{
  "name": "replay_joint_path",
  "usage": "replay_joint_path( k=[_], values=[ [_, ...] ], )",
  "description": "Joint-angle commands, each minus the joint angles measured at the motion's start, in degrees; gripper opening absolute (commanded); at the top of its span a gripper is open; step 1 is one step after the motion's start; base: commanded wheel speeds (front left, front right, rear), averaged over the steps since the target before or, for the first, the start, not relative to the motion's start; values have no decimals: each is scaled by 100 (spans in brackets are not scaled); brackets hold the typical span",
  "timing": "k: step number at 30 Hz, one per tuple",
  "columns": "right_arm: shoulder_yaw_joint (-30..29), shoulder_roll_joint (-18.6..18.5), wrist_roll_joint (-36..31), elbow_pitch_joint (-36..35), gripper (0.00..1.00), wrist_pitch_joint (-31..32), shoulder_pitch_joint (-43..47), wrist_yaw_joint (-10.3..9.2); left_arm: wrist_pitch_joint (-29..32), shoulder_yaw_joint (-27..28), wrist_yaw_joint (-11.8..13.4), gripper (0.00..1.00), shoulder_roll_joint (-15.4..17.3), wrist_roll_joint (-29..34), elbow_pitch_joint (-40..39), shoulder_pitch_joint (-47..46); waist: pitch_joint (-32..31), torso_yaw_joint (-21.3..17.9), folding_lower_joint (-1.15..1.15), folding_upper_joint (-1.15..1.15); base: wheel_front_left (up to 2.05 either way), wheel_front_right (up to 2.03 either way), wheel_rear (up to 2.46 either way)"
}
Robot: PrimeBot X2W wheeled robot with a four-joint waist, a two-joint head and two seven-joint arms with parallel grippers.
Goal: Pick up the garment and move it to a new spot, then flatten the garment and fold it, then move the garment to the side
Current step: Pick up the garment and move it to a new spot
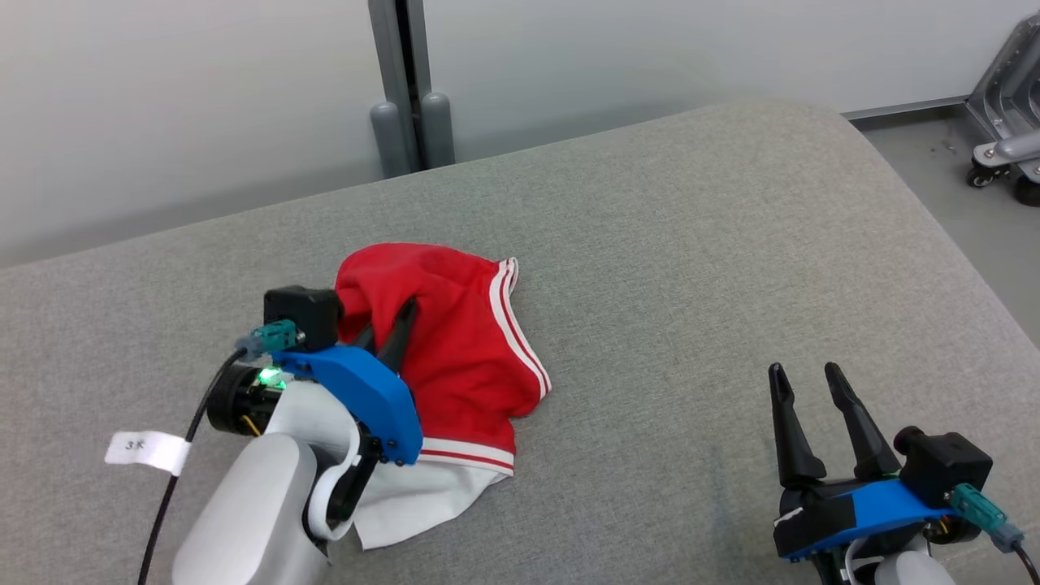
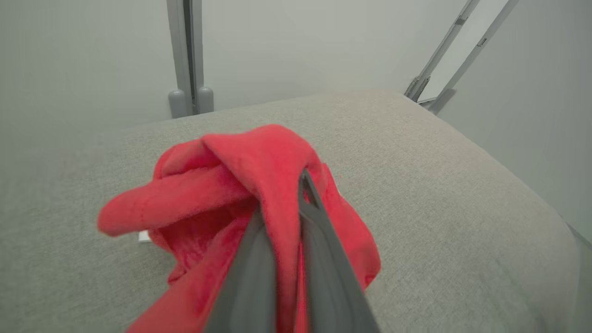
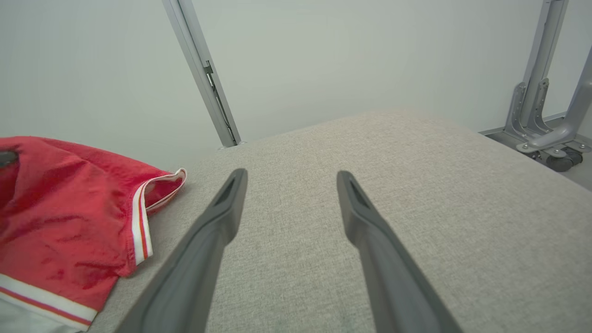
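Observation:
The garment [image 1: 455,349] is red with white-and-red striped trim and a white part at its near end; it lies bunched at the left middle of the grey padded surface [image 1: 691,268]. My left gripper [image 1: 390,321] is shut on a raised fold of the red fabric, and in the left wrist view the garment [image 2: 240,185] wraps over and between its dark fingers [image 2: 319,222]. My right gripper [image 1: 808,378] stands open at the lower right, well clear of the cloth, with nothing between its fingers. From the right wrist, the garment [image 3: 64,208] lies to the left of my right gripper [image 3: 289,178].
A grey post [image 1: 410,89] stands against the pale wall behind the surface. A metal frame with castors [image 1: 1007,122] sits on the floor at the far right. A white tag [image 1: 146,451] hangs on the left arm's cable. The surface's rounded edge drops off at the right.

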Motion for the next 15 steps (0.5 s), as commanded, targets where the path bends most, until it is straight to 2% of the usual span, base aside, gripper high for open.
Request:
replay_joint_path(
  k=[1, 7, 8, 15],
  values=[
    [-19, -18, 2, -19, 100, -28, -59, 1, -262, -71, 36, 100, -21, 161, 247, 52, 18, 58, 0, 0, 0, 0, 0],
    [-119, -17, -91, 3, 100, -26, 45, 1, -1151, 92, 41, 100, -150, 103, 367, 279, -92, 370, 0, 0, 0, 0, 0],
    [-119, -17, -91, 3, 100, -26, 45, 1, -1151, 92, 41, 100, -150, 103, 367, 279, -92, 370, 0, 0, 0, 0, 0],
    [-249, -17, -358, -90, 100, 60, 174, 1, -2357, 376, 234, 100, 90, 314, -55, 971, -237, 875, 0, 0, 0, 0, 0]
  ],
)
